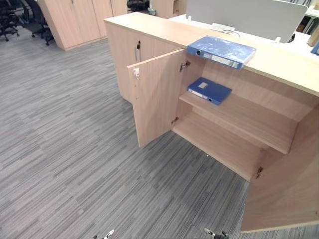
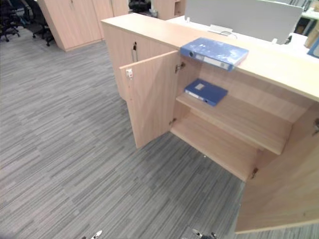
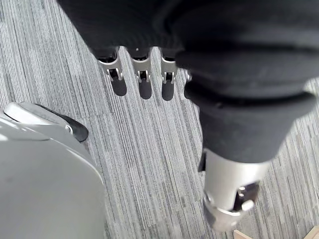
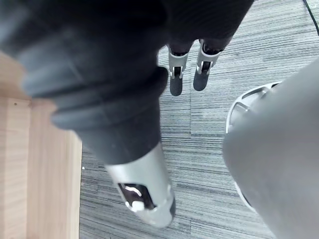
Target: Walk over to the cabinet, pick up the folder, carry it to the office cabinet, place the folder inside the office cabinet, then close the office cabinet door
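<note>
A light blue folder (image 1: 222,50) lies flat on top of the low wooden cabinet (image 1: 149,30), over its open compartment. A darker blue folder (image 1: 209,90) rests on the middle shelf (image 1: 249,119) inside. Both cabinet doors stand open: the left door (image 1: 154,97) swings toward me and the right door (image 1: 289,184) is at the lower right. My left hand (image 3: 142,82) hangs over the grey carpet with straight fingers and holds nothing. My right hand (image 4: 176,79) also hangs open and empty, beside the edge of the right door (image 4: 30,164).
Tall wooden cupboards (image 1: 75,20) stand at the far left, with black office chairs (image 1: 10,20) beside them. A white desk partition (image 1: 239,17) rises behind the cabinet. Grey striped carpet (image 1: 65,149) stretches between me and the cabinet.
</note>
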You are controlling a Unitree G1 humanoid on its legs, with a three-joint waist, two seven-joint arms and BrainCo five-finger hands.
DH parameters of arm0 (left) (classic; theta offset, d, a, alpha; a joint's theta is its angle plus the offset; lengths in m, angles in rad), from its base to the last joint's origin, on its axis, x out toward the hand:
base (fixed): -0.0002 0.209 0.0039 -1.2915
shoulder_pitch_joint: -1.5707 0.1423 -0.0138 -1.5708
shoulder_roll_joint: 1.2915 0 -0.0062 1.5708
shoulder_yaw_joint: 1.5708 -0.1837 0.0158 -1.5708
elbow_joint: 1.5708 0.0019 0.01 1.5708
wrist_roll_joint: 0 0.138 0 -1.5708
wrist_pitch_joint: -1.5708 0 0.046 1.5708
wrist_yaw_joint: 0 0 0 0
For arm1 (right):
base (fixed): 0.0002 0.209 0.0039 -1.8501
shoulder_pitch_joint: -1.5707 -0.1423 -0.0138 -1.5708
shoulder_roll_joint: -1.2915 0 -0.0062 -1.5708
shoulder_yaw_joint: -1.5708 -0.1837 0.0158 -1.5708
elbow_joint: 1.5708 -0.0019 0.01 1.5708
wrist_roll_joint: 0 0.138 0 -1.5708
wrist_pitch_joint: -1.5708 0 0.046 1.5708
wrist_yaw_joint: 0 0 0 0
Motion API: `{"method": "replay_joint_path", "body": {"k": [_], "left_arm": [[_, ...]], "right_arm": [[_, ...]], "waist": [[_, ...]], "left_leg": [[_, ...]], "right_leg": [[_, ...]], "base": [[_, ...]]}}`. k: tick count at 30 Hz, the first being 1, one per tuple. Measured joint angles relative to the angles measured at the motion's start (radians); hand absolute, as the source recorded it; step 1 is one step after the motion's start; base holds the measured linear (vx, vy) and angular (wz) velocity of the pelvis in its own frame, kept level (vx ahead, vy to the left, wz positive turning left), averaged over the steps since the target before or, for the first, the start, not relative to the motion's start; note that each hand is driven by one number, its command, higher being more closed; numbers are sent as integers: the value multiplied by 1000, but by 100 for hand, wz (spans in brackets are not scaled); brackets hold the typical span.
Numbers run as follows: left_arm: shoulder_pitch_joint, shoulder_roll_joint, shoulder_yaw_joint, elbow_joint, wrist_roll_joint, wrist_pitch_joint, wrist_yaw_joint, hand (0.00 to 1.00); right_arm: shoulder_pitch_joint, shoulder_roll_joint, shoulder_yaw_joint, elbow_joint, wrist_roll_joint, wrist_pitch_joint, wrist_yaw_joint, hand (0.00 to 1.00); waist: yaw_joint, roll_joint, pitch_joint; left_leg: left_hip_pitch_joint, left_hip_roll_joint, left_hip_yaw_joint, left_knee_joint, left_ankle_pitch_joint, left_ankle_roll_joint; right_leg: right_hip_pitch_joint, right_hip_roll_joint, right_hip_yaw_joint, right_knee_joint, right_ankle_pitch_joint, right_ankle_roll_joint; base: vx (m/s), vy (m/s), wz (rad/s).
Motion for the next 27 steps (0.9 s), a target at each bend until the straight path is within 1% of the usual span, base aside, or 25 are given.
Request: {"method": "replay_joint_path", "body": {"k": [1, 2, 3, 4, 5, 6, 7, 8, 9, 10, 11, 12, 13, 14, 15, 16, 17, 18, 19, 20, 21, 22, 25, 26, 27], "left_arm": [[-3, -9, 21, -15, 0, 1, 0, 0], [-2, -13, 28, -24, -2, 1, 0, 0], [2, -21, 29, -37, -4, 3, 0, 0], [2, -19, 28, -38, -8, 3, 0, 0], [1, -16, 23, -38, -12, 2, 0, 0], [0, -11, 21, -41, -18, 2, 0, 0], [-1, -10, 17, -45, -24, 2, 0, 0], [-3, -8, 5, -54, -29, 1, 0, 0], [-1, -8, -10, -57, -31, -2, 1, 0], [3, -8, -21, -57, -33, -2, 2, 0], [14, -7, -35, -48, -36, -2, 2, 0], [8, 9, -37, -40, -42, -1, 6, 0], [-4, 12, -47, -37, -42, -6, 8, 0], [-13, 17, -56, -38, -43, -9, 7, 0], [-14, 24, -58, -36, -45, -7, 7, 0], [-16, 25, -64, -26, -46, -7, 9, 0], [-16, 24, -66, -22, -46, -7, 9, 0], [-16, 25, -68, -11, -47, -7, 9, 0], [-19, 26, -68, 0, -47, -7, 9, 0], [-21, 29, -68, 8, -47, -7, 9, 0], [-21, 37, -74, 25, -47, -6, 8, 0], [-21, 40, -77, 40, -47, -7, 8, 0], [-21, 36, -83, 51, -46, -7, 8, 0], [-17, 31, -82, 54, -45, -7, 7, 0], [-16, 29, -82, 55, -44, -7, 6, 0]], "right_arm": [[-2, 2, 2, -10, 2, 0, 0, 0], [-4, 2, 4, -14, 6, 0, 0, 0], [-14, -3, 9, -18, 15, 0, -1, 0], [-16, 0, 15, -21, 31, 0, -2, 0], [-22, 2, 22, -21, 36, 0, -3, 0], [-40, -1, 25, -21, 37, 0, -10, 0], [-52, -4, 31, -21, 37, 0, -11, 0], [-75, -7, 43, -21, 37, 0, -12, 0], [-98, -7, 49, -20, 36, 0, -13, 0], [-105, -7, 50, -20, 36, 0, -13, 0], [-115, -8, 75, -17, 36, 1, -14, 0], [-113, 3, 105, -15, 35, 5, -12, 0], [-121, 8, 135, -18, 35, 5, -8, 0], [-139, 10, 136, -15, 35, 5, -8, 0], [-147, 10, 135, -14, 36, 4, -9, 0], [-155, 3, 135, -13, 39, 0, -9, 0], [-161, 3, 135, -9, 39, -2, -9, 0], [-165, 10, 136, -7, 44, -3, -8, 0], [-168, 10, 135, 8, 48, -4, -6, 0], [-165, 9, 133, 14, 50, -4, -7, 0], [-148, 8, 127, 19, 50, -4, -7, 0], [-124, 5, 114, 25, 50, -4, -7, 0], [-68, -18, 113, 35, 43, 1, -7, 0], [-51, -29, 85, 50, 33, 9, -7, 0], [-44, -31, 75, 50, 32, 12, -7, 0]], "waist": [[2, 1, 2], [7, 5, 4], [12, 19, 9], [21, 16, 15], [37, 12, 14], [47, 10, 16], [50, 3, 18], [57, 1, 31], [60, 1, 45], [61, 6, 46], [68, 15, 53], [75, -2, 55], [79, -2, 52], [80, -7, 51], [81, -15, 47], [81, -19, 36], [82, -15, 31], [83, -10, 17], [86, -11, 14], [86, -12, 11], [80, -12, 0], [77, -14, -15], [75, -4, -34], [77, -1, -37], [77, 1, -37]], "left_leg": [[-79, 27, -3, 207, -21, -20], [-117, 41, -5, 315, -16, -22], [-177, 75, -5, 511, 37, -37], [-224, 93, 1, 643, 99, -28], [-254, 101, 14, 725, 92, -10], [-298, 97, 40, 758, 42, 28], [-325, 89, 48, 753, 21, 45], [-375, 65, 53, 699, -21, 67], [-407, 54, 52, 580, -31, 71], [-406, 50, 40, 468, -12, 67], [-365, 42, 34, 307, 90, 33], [-340, 21, 59, 289, 83, 38], [-322, 12, 65, 255, 87, 43], [-311, -11, 43, 244, 91, 47], [-305, -36, 39, 243, 90, 47], [-295, -59, 42, 250, 87, 53], [-290, -64, 43, 247, 87, 54], [-286, -65, 44, 236, 90, 59], [-260, -67, 45, 199, 92, 63], [-242, -69, 49, 173, 94, 66], [-207, -84, 55, 110, 105, 77], [-177, -103, 60, 51, 125, 80], [-130, -138, 72, -52, 165, 86], [-102, -161, 72, -114, 183, 91], [-87, -170, 72, -140, 191, 94]], "right_leg": [[24, 19, 4, -17, 0, 0], [39, 27, 10, -22, 0, 0], [77, 51, 30, -34, 0, -1], [110, 56, 58, -51, -1, -2], [137, 53, 94, -65, -2, -3], [157, 37, 137, -81, -2, -3], [165, 23, 155, -86, 0, 0], [173, -17, 187, -85, 3, 5], [180, -57, 213, -70, 2, 14], [184, -76, 226, -58, 0, 30], [195, -105, 261, -40, -12, 79], [197, -121, 289, -48, -14, 86], [185, -99, 293, -70, -11, 80], [168, -75, 303, -89, 12, 52], [156, -70, 312, -106, 41, 50], [169, -87, 327, -126, 56, 59], [172, -89, 343, -142, 72, 55], [168, -89, 358, -174, 106, 56], [167, -89, 387, -200, 139, 65], [166, -91, 399, -209, 155, 70], [166, -100, 406, -228, 181, 79], [162, -117, 411, -241, 198, 88], [139, -152, 435, -241, 213, 101], [105, -169, 448, -211, 215, 103], [87, -177, 455, -187, 215, 103]], "base": [[232, 25, -17], [247, 46, -47], [256, 86, -68], [289, 114, -89], [372, 230, -100], [266, 181, -91], [291, 270, -91], [257, 359, -82], [317, 441, -80], [341, 501, -79], [304, 408, -58], [294, 367, -45], [226, 274, -17], [145, 196, -7], [159, 205, -10], [135, 157, -15], [153, 171, -36], [142, 179, -63], [127, 159, -71], [90, 115, -73], [50, 94, -58], [34, 84, -50], [-1, 66, -42], [-27, 75, -47], [-36, 98, -53]]}}
